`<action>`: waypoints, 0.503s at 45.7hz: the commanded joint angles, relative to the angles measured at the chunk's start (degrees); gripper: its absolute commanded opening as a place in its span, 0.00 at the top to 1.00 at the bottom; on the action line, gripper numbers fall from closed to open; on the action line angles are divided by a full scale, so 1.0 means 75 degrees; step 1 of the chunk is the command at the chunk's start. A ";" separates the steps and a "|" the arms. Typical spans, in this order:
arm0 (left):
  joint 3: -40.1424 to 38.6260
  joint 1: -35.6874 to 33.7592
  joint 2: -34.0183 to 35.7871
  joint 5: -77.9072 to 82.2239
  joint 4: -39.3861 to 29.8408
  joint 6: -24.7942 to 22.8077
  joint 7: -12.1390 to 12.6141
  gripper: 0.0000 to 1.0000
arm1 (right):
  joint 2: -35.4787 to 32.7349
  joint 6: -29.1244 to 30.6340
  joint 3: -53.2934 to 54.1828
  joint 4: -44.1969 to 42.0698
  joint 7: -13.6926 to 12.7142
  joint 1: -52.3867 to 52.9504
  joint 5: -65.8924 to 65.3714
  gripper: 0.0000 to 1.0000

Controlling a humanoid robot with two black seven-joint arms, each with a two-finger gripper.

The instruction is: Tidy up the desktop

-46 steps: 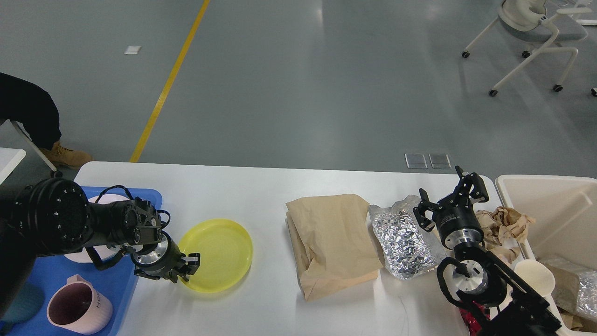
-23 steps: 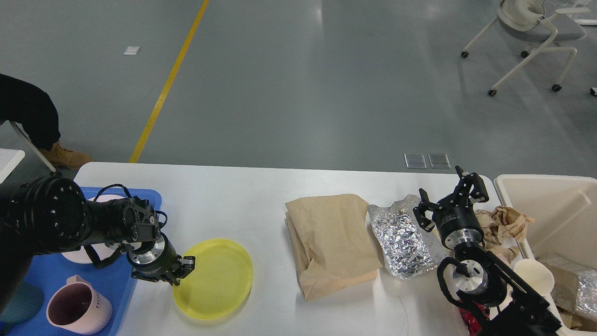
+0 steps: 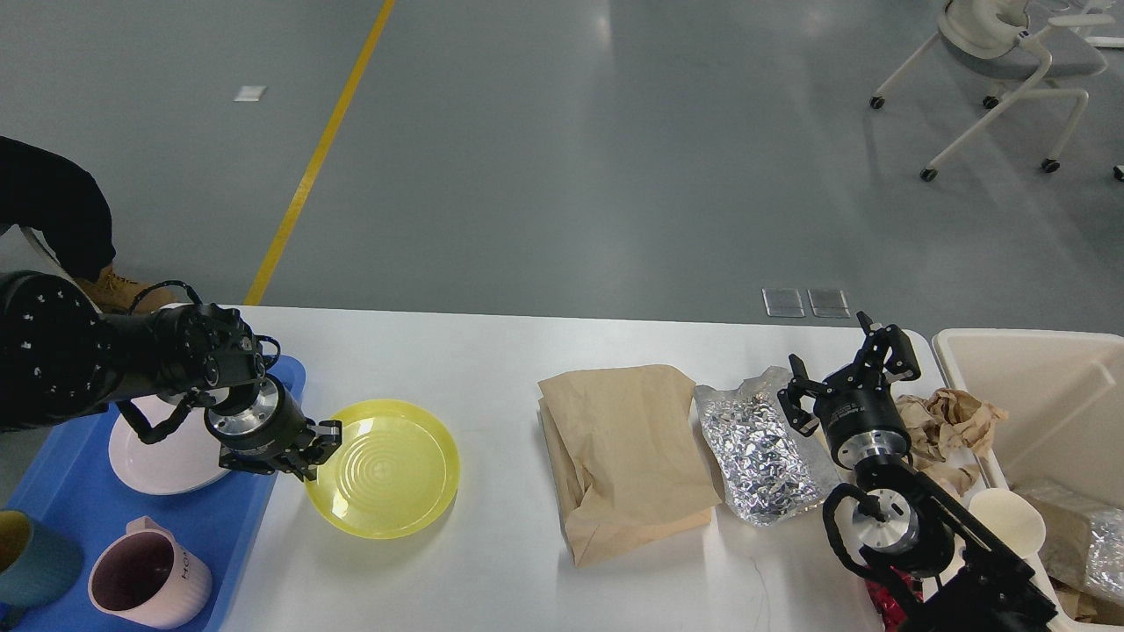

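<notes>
- Head view, and the desktop (image 3: 492, 351) runs wide across the lower frame, its far edge against the grey floor, its near edge cut off at the bottom.
- Left gripper (image 3: 318, 445) is at the desktop's left end, fingers closed on the left rim of the yellow plate (image 3: 386, 468).
- That plate looks tilted, its left rim up in the grip; whether its right rim touches the desktop I cannot tell.
- At the left edge sits the blue tray (image 3: 61, 518), carrying a white plate (image 3: 158, 456) at its far side, a pink mug (image 3: 145, 581) at its near side and a teal cup (image 3: 26, 557) cut by the frame.
- Middle of the desktop: a brown paper bag (image 3: 623, 456) lying flat, with a crinkled foil pouch (image 3: 760, 452) just beside it on the right, edges touching.
- Right gripper (image 3: 847, 377) sits at the pouch's far right corner, fingers spread apart, nothing in them.
- By the right edge, crumpled brown paper (image 3: 953, 417) lies near that gripper, beside a white cup (image 3: 1010, 518).
- Off the right end stands the beige bin (image 3: 1054, 386), with more wrapping inside it.
- On the floor beyond, a yellow line (image 3: 320, 149) and a white chair (image 3: 1010, 61) at the far right.
</notes>
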 commanded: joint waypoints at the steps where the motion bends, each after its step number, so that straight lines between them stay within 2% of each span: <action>1: 0.0011 -0.0398 0.0128 -0.0014 -0.0057 -0.0091 0.0083 1.00 | 0.0000 0.0000 0.0000 0.0005 0.0007 0.0001 0.0000 0.00; 9: 0.0011 -0.0972 0.0362 -0.0014 -0.0104 -0.0712 0.0083 1.00 | 0.0000 0.0000 0.0000 0.0005 0.0007 0.0001 0.0000 0.00; 14: -0.0001 -0.1547 0.0842 -0.0025 -0.0104 -0.1099 0.0071 1.00 | 0.0000 0.0000 0.0000 0.0005 -0.0005 0.0001 0.0000 0.00; 23: -0.0492 -0.1536 0.2131 -0.0143 -0.0034 -0.1053 0.0071 1.00 | 0.0000 0.0000 0.0000 0.0005 0.0007 0.0001 0.0000 0.00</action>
